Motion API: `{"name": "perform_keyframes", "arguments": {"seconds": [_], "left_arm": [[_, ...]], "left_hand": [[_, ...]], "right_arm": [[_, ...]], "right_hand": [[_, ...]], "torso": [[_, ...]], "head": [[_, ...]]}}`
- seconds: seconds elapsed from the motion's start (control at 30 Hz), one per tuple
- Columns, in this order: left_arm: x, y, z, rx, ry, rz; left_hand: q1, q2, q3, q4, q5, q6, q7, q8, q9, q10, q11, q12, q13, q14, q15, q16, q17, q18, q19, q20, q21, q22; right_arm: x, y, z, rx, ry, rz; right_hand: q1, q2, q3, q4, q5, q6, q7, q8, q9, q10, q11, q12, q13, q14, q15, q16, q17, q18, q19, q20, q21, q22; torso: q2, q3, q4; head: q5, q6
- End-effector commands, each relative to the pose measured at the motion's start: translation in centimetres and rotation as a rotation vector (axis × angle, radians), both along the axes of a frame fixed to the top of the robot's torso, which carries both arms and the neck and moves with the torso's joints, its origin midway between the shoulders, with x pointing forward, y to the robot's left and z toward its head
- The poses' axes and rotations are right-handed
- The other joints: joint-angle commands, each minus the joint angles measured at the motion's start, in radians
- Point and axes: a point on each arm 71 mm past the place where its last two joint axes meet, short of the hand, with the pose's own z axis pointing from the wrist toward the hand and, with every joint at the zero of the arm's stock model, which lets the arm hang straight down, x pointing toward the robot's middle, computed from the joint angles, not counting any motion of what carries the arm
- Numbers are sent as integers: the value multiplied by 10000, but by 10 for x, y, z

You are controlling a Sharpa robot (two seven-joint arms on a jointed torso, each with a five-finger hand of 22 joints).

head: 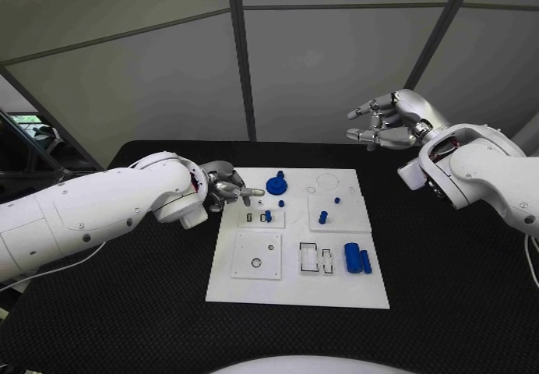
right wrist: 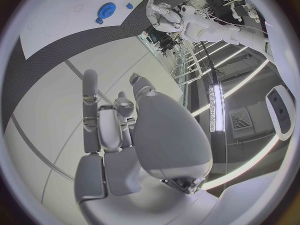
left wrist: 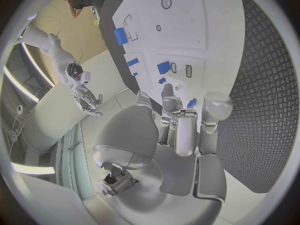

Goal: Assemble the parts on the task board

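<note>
The task board sat mid-counter, with most of the blue stuff in its far half: a round gear-looking part around 11 o'clock from the board's centre, a couple of small pegs just past centre, and a pair of blue cylinders lying side by side at roughly 4 o'clock.

The left robot hand was hovering at the board's 10 o'clock edge, fingers partly curled toward a small blue piece standing there. Honestly couldn't tell if it was pinching anything or just closing in. The right robot hand was way up off the counter at 1 o'clock, fingers loosely bent, nothing in it.

For doing this step well, I'd say come straight down on that small piece, pinch it low and keep it upright so it seats square.

No brands, labels or writing I could read anywhere.
</note>
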Motion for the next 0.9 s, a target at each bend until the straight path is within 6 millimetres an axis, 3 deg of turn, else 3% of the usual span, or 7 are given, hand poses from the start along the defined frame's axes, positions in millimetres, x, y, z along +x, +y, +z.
{"name": "perform_keyframes", "arguments": {"seconds": [0.03,0.2,0.43,0.57,0.67,0.83,0.9], "left_arm": [[4,-2,0,1155,-195,-157],[6,-15,0,1255,-242,-403],[7,-28,-4,1342,-169,-624],[8,-34,-10,1439,-50,-753],[9,-37,-14,1549,96,-883],[9,-38,-16,1662,231,-968],[10,-38,-17,1720,241,-1005]], "left_hand": [[-132,25,-89,-3,-31,-73,-8,87,78,93,-8,72,89,654,-80,120,1238,-207,132,-17,158,244],[-206,57,-162,-19,-27,-68,-45,208,221,252,-41,233,318,747,-106,300,1522,-268,307,-37,415,654],[-209,60,-175,-25,-25,-70,-53,230,251,252,-48,227,310,757,-112,318,1550,-286,357,-42,484,768],[-200,61,-177,-33,-23,-78,-54,236,263,232,-49,204,276,752,-114,307,1533,-287,358,-45,490,775],[-176,52,-182,-51,-22,-95,-54,243,283,206,-50,174,239,747,-116,296,1517,-284,350,-47,490,770],[-162,54,-181,-59,-21,-103,-55,250,296,204,-50,172,243,743,-116,289,1507,-291,365,-49,515,811],[-150,59,-179,-64,-20,-101,-57,262,312,202,-51,170,243,742,-117,288,1506,-294,370,-50,527,829]], "right_arm": [[0,2,2,-206,-186,-50],[1,7,1,-210,-172,21],[0,14,1,-228,-138,151],[-1,17,1,-241,-139,215],[-2,19,1,-256,-140,238],[-2,19,1,-268,-134,239],[-2,19,1,-275,-129,234]], "right_hand": [[-57,63,82,21,100,1,7,59,-14,-77,0,-49,-22,13,-30,-48,-17,135,65,-30,-75,-19],[-72,53,110,37,209,4,4,81,-15,-76,-4,-51,-41,26,-35,-49,-6,135,86,-35,-96,-35],[-72,33,143,43,299,-42,9,81,-24,-130,-2,-100,-111,12,-36,-98,-61,133,97,-38,-122,-53],[-70,28,154,45,328,-51,10,84,-25,-144,-1,-112,-129,4,-35,-121,-88,132,99,-38,-130,-58],[-74,22,158,47,340,-56,11,86,-26,-164,0,-131,-155,-4,-34,-142,-115,132,99,-38,-135,-61],[-74,22,158,47,340,-56,11,86,-26,-164,0,-131,-155,-4,-34,-142,-115,132,99,-38,-135,-61],[-74,22,158,47,340,-56,11,86,-26,-164,0,-131,-155,-4,-34,-142,-115,132,99,-38,-135,-61]], "torso": [[11,-7,-14],[22,-2,-28],[23,13,-23],[42,-9,-53],[61,5,-96],[57,16,-71],[59,4,-56]], "head": [[-4,-67],[-22,-164],[-35,-203],[-59,-215],[-41,-229],[-67,-252],[-84,-259]]}}
